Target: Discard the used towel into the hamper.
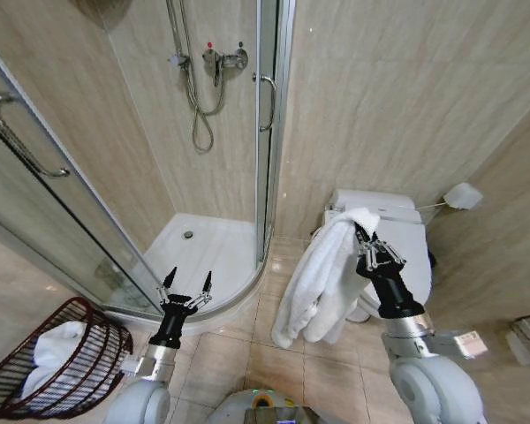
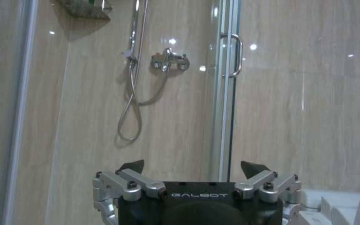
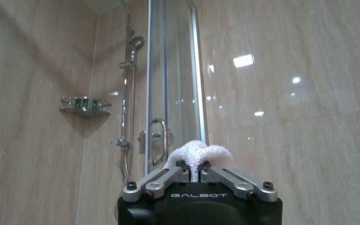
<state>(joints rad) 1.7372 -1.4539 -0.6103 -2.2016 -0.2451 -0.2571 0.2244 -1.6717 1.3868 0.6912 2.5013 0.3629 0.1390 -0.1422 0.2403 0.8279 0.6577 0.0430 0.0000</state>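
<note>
The right gripper, jaws clamped on a bunched fold, holds the white towel hanging lengthwise before the toilet; the hamper sits on the floor far to the robot's left, nearer the left gripper, whose jaws stand wide and empty.

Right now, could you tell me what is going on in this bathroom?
The robot's right gripper has its fingers shut on a white terry towel, holding it up so that it hangs in front of the white toilet. The left gripper is raised with its fingers open and holds nothing. The dark reddish-brown open-weave wire hamper stands on the tiled floor at the robot's left, near the glass shower enclosure, with some white cloth already inside. The held towel is not yet over the hamper.
</note>
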